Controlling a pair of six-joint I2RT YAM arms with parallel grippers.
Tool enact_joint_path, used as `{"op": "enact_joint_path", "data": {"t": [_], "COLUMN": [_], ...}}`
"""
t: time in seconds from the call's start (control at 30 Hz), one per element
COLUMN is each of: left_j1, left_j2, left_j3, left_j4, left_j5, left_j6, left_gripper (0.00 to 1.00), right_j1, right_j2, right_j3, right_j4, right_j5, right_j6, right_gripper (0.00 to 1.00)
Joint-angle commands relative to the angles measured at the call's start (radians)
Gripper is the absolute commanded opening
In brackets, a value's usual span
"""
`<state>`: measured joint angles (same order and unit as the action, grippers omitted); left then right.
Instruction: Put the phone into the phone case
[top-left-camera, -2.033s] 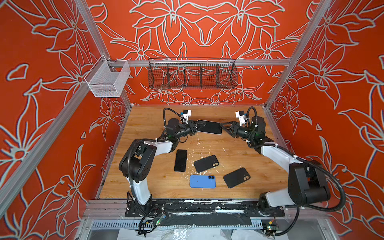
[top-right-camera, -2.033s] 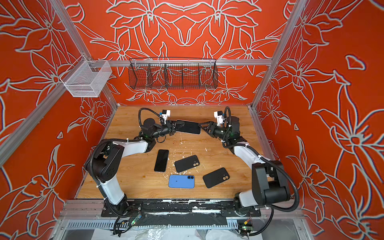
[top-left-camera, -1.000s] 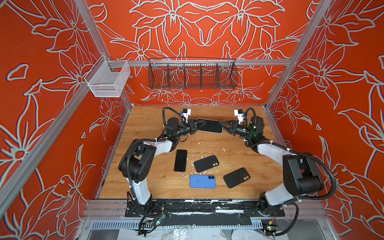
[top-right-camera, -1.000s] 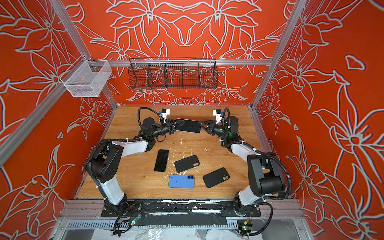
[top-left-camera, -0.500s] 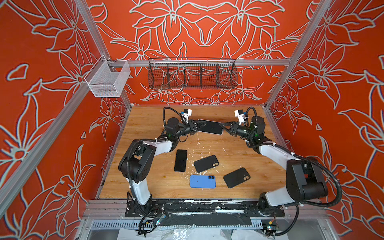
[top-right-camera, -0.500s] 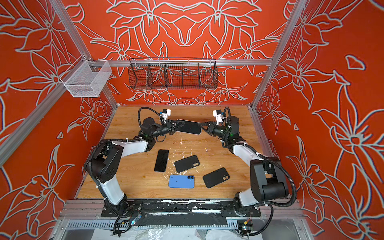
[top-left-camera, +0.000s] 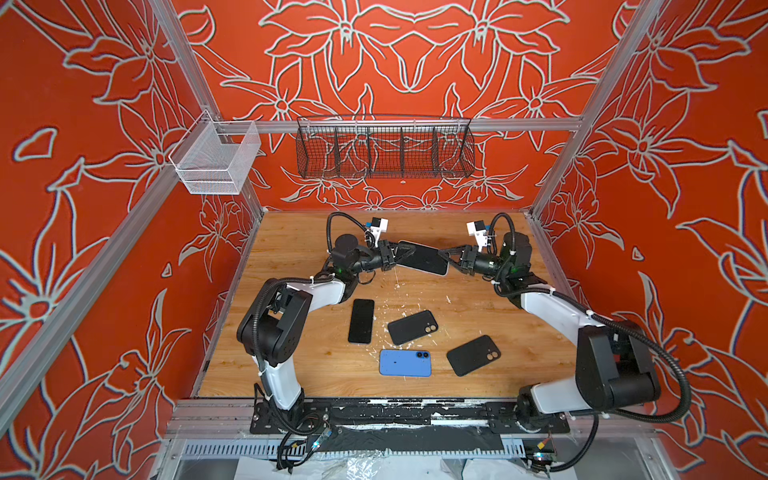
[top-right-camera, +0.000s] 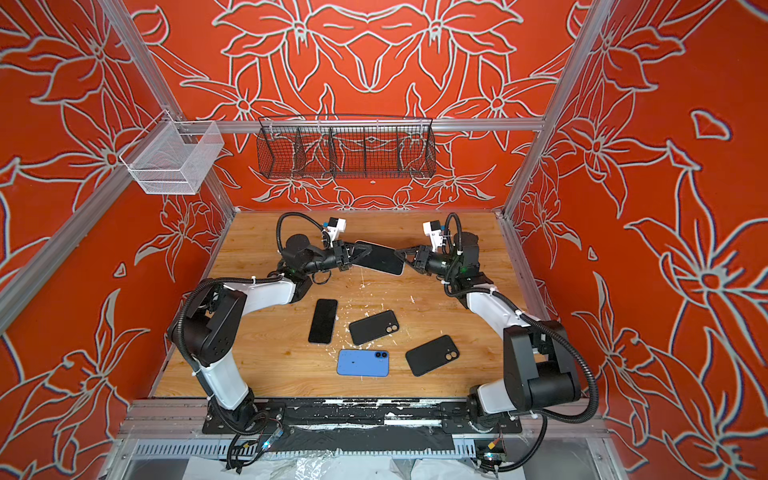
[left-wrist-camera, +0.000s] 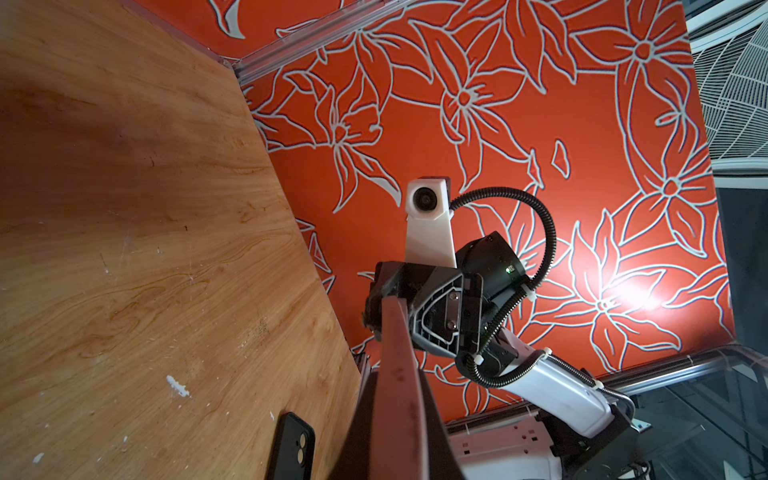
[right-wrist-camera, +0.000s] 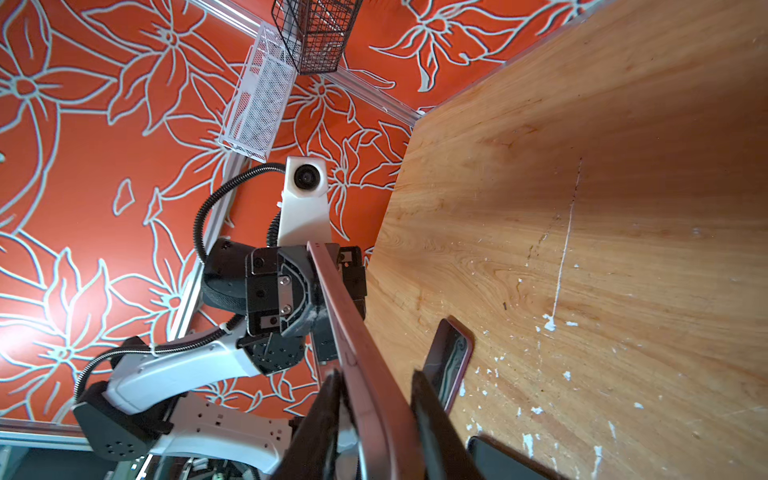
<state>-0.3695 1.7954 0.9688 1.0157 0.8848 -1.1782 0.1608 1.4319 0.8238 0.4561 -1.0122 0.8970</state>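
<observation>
White arm links, black joints, ribbed black cables, white wrist cameras.

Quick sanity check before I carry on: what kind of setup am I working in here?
Likely a robot test cell, not a home or shop: a wooden tabletop boxed by orange floral walls on aluminium framing, with wire baskets hung on it.

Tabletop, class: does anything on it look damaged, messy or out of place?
Yes. The wooden tabletop is scratched and littered with small white flecks, thickest around the middle between the phones; the right wrist view also shows a long pale scratch. The phones and cases themselves lie flat and look undamaged.
</observation>
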Motion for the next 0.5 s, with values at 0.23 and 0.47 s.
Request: {"op": "enact_joint_path", "data": {"t": [0.23, 0.47], "left_j1": [-0.009, -0.009], "left_j2": [-0.038, -0.046], "left_j3": [0.042, 0.045], "left_j4": [-0.038, -0.04], "left_j5": [0.023, 0.017], "left_j6": [0.046, 0.042], "left_gripper": [0.0, 0.0], "right_j1": [0.009, 0.005], "right_j2": [-0.069, -0.089], "right_j3": [0.074, 0.1], "right_j4": [-0.181, -0.291], "right_j5": [-0.023, 0.019], "right_j6": [-0.129, -0.195], "right_gripper": [0.05, 0.36]}}
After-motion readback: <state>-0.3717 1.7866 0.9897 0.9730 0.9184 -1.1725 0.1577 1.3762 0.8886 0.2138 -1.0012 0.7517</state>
